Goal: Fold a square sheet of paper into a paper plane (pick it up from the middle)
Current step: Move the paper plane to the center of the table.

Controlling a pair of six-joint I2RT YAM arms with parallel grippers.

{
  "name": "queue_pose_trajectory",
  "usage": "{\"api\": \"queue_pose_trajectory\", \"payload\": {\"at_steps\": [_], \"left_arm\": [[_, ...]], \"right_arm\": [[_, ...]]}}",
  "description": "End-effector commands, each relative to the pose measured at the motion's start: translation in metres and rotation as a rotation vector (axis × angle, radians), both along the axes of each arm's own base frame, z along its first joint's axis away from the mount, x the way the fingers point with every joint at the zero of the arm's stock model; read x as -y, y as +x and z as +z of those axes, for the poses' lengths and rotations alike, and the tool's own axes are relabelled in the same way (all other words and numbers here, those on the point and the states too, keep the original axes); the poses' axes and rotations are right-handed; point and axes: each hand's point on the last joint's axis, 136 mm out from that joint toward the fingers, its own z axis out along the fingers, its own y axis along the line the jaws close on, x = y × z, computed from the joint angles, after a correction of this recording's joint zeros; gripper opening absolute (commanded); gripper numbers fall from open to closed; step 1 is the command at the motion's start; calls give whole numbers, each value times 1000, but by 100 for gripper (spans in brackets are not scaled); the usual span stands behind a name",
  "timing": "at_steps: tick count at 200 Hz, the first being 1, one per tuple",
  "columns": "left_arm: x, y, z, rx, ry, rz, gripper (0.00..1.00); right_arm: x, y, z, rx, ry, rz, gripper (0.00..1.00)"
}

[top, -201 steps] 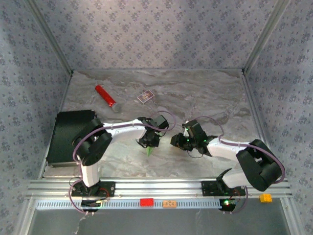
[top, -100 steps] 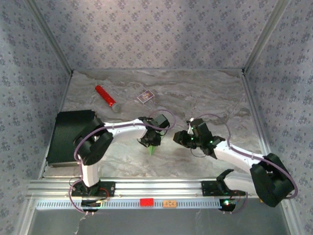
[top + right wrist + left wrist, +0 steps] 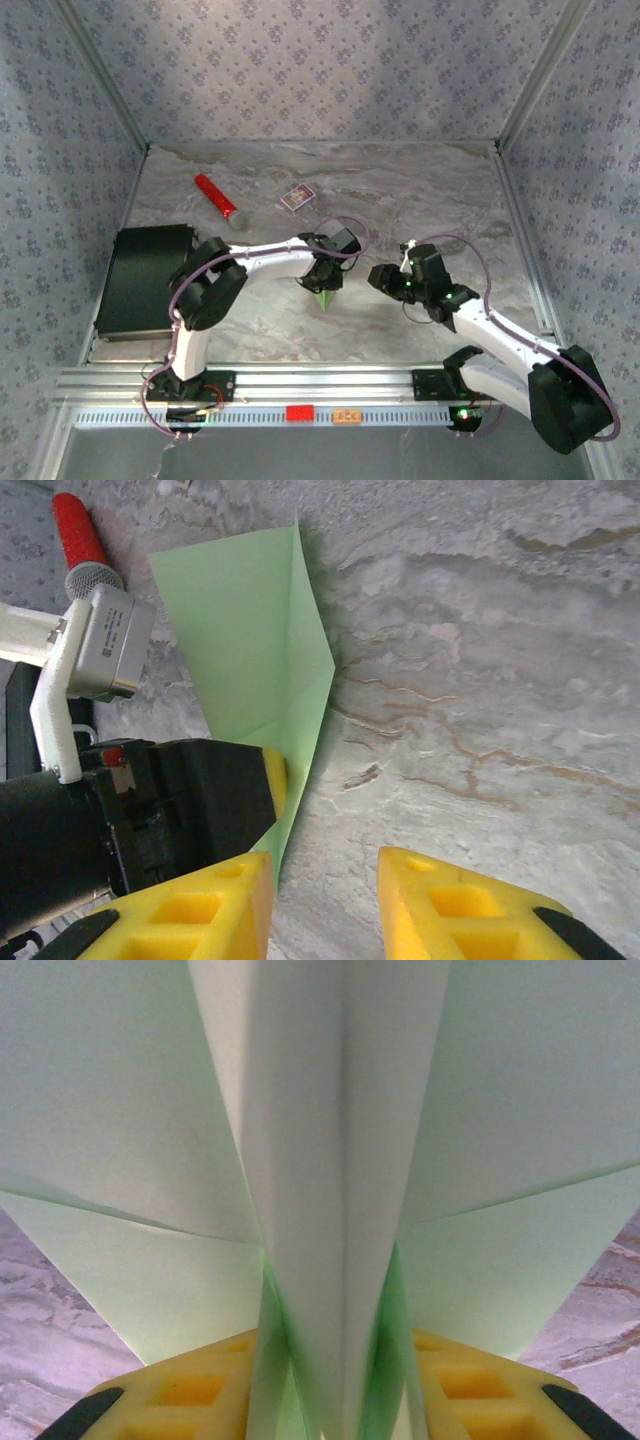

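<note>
**Both arms shifted right, plane carried along**

On the desk (image 3: 450,200) both arms sit further right than a second ago. The pale green paper plane (image 3: 323,299) has travelled with the left gripper (image 3: 322,283). Its centre fold runs between those fingers, but I cannot tell whether they pinch it. My right gripper (image 3: 379,277) hovers near, narrowly parted, holding nothing.

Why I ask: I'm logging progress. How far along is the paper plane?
Done: the pale green paper plane already shows a centre ridge and angled wing creases. In hand: its keel sits between the yellow fingers of the left end effector; the right end effector stands open beside it. Left: probably only setting it down.
</note>
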Motion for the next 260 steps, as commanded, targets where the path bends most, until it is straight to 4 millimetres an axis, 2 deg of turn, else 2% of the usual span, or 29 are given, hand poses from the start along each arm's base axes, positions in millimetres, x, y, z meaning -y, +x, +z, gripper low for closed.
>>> {"api": "queue_pose_trajectory", "payload": {"at_steps": [1,57,107,163,227,260], "left_arm": [[-2,-12,-16,-52,51,-6,33],[-2,-19,-19,-67,95,-25,34],[-2,-18,-12,-60,86,-22,34],[4,-13,23,-2,9,0,36],[3,-12,46,32,-39,25,37],[0,-10,75,111,-97,21,38]], "right_arm": [[7,-6,-6,-16,-13,1,36],[11,-7,-6,-14,-5,-18,37],[12,-7,-5,-13,-5,-24,38],[14,-4,-2,-9,-11,-33,38],[15,-1,2,-3,-23,-34,39],[23,4,10,14,-67,-39,41]]}}
